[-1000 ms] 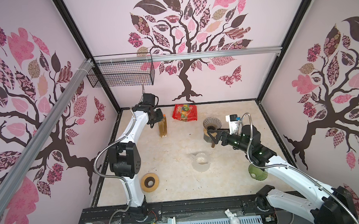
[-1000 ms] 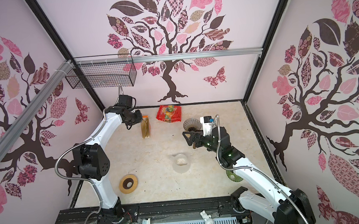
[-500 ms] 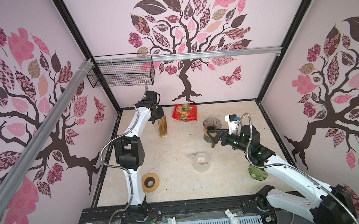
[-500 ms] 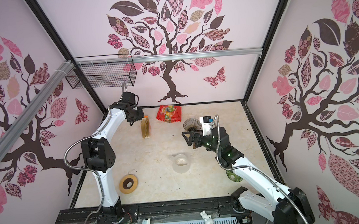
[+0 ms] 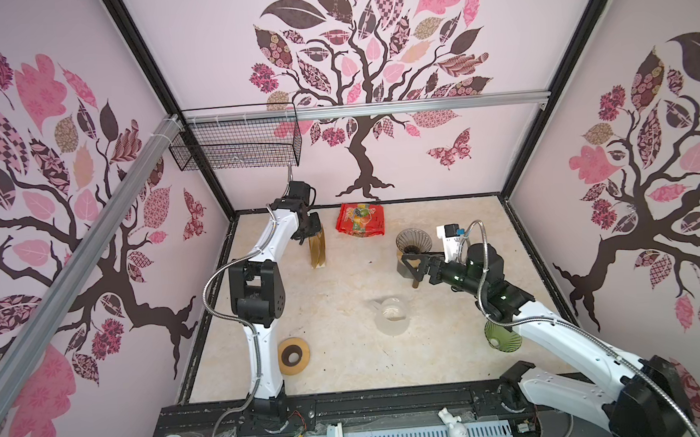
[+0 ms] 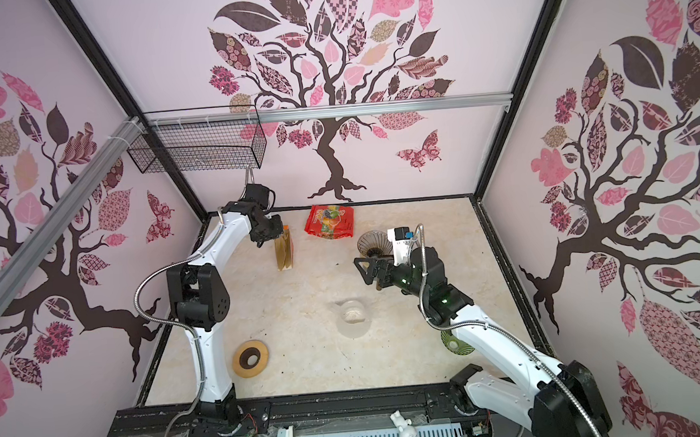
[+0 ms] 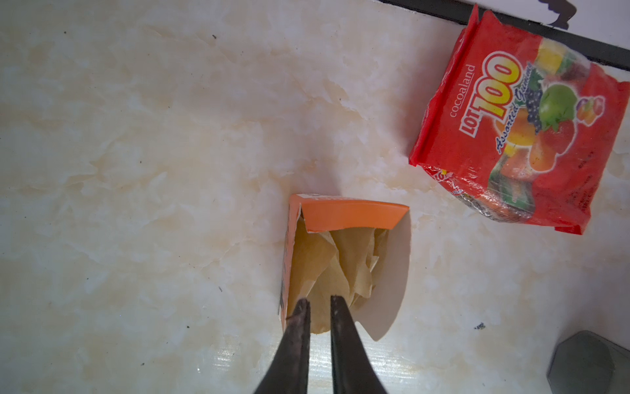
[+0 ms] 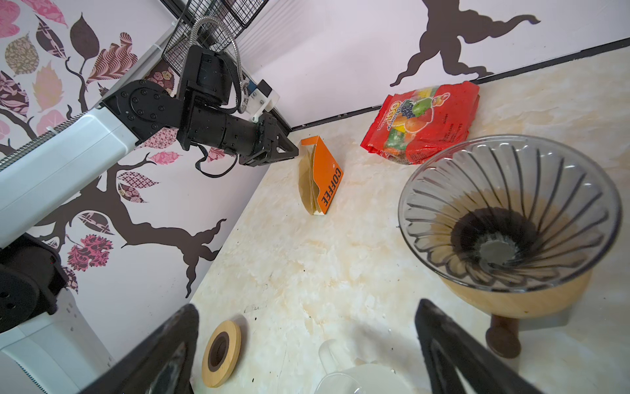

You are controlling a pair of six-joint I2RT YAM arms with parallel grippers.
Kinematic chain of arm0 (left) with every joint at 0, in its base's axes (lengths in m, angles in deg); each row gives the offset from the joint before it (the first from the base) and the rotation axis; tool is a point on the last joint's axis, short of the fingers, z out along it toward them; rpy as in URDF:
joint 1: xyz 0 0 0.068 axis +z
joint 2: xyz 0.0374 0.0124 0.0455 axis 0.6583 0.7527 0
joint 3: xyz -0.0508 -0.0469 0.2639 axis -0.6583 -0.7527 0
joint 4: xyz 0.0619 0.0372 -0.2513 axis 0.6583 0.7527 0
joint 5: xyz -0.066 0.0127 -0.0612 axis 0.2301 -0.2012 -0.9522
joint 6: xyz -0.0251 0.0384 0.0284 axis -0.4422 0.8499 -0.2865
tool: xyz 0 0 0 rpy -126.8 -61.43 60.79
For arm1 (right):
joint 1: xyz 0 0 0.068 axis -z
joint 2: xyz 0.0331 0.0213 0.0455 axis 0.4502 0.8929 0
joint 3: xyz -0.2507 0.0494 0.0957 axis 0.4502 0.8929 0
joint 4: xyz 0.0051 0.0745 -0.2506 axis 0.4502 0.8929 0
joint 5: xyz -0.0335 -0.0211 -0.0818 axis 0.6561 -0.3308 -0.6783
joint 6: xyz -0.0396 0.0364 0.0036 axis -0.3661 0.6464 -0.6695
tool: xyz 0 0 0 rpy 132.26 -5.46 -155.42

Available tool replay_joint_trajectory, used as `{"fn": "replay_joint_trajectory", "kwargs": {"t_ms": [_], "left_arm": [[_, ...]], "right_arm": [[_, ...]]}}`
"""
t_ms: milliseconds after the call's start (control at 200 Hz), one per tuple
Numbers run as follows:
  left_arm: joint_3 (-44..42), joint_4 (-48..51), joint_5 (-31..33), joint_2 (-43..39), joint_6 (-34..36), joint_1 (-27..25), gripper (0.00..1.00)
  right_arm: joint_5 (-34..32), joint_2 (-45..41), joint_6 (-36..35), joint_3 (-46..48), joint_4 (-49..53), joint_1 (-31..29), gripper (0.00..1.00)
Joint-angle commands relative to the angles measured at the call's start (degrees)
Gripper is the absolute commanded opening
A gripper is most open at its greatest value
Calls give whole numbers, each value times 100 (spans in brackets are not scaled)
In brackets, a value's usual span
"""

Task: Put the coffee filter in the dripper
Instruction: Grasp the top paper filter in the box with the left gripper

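**Brown filters sitting in their orange box**

The orange cardboard box (image 7: 351,213) is standing open on the marbled tabletop (image 7: 136,170), and crumpled brown coffee filters (image 7: 341,259) are sitting inside it. The left fingers (image 7: 296,341) are just short of its mouth, almost closed. They are not yet pinching paper. The ribbed glass dripper (image 8: 511,211), a cone on a wooden base, is standing well apart from the box. The right fingers (image 8: 433,324) are hanging near it, spread wide and gripping nothing.
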Motion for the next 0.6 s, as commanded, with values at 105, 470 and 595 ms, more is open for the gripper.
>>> {"fn": "replay_joint_trajectory", "kwargs": {"t_ms": [105, 470, 595], "left_arm": [[239, 20, 105, 155, 56, -46, 15], [281, 69, 222, 350, 55, -74, 15], [283, 86, 296, 389, 63, -77, 15]], "right_arm": [[-84, 87, 11, -40, -2, -36, 100], [-124, 130, -2, -52, 41, -36, 100], [-132, 130, -3, -53, 40, -41, 100]]}}
